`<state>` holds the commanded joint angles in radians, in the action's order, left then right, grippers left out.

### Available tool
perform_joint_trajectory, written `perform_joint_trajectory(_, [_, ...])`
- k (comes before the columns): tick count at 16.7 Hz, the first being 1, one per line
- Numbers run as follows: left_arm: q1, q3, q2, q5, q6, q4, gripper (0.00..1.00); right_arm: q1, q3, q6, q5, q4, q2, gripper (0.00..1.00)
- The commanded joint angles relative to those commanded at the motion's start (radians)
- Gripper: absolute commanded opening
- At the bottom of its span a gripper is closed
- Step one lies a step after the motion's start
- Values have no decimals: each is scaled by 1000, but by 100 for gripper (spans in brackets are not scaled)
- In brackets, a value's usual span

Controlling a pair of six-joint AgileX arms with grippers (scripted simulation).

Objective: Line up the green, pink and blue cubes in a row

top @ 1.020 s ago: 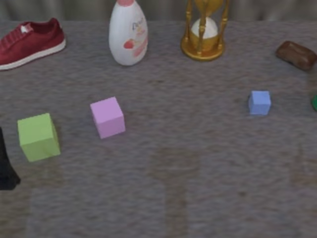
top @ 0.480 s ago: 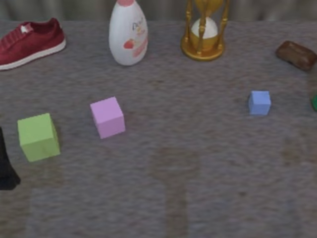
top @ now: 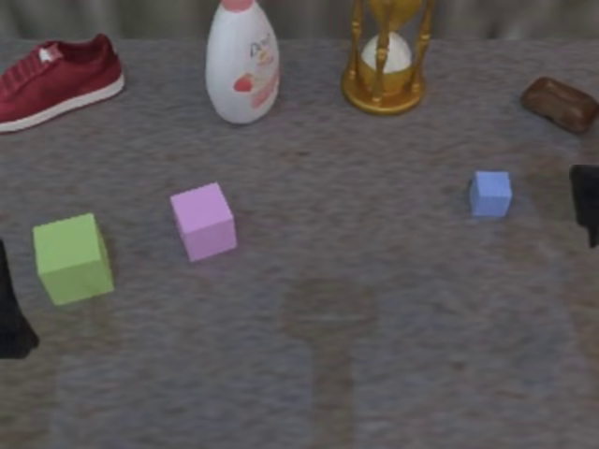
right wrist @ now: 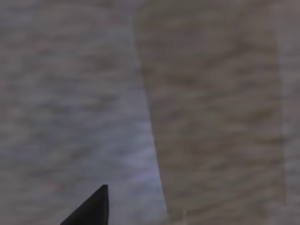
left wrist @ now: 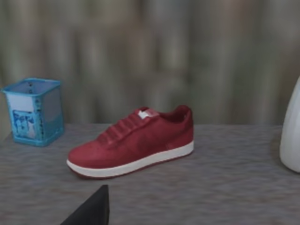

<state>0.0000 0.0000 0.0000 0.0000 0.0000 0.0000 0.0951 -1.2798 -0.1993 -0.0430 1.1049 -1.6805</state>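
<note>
Sitting left of the pink cube [top: 203, 221], near it, is the green cube [top: 72, 258]; the left gripper [top: 13, 318] lies beyond the green one at the table edge. Well right of the pink cube rests the blue cube [top: 490, 194], the right gripper [top: 586, 201] farther right. I cannot tell either gripper's finger state.

— What did the table [top: 393, 374] look like?
— It was covered in a mottled grey-brown, carpet-like surface, with fainter, paler rectangular patches toward the near side and soft shadows across it.

— And behind it?
— A backdrop [left wrist: 187, 51] of blurred vertical bands in grey, tan and dull green ran along the far edge, like a curtain or weathered planks; which one could not be told.

— How was the light?
— Soft and even, with no hard shadows anywhere.

— Any windows or floor?
— None could be made out.
</note>
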Motion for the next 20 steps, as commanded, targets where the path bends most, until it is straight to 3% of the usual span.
perform_joint_trajectory(5, [0, 0, 0, 0, 0, 0, 100, 63, -449, -47, 13, 194, -425, 100])
perform_joint_trajectory(10, [0, 0, 0, 0, 0, 0, 100, 117, -806, -79, 30, 249, -677, 100])
perform_joint_trajectory(14, [0, 0, 0, 0, 0, 0, 100, 139, -925, -89, 37, 244, -748, 100])
perform_joint_trajectory(20, [0, 0, 0, 0, 0, 0, 100, 134, -923, -88, 37, 240, -747, 100])
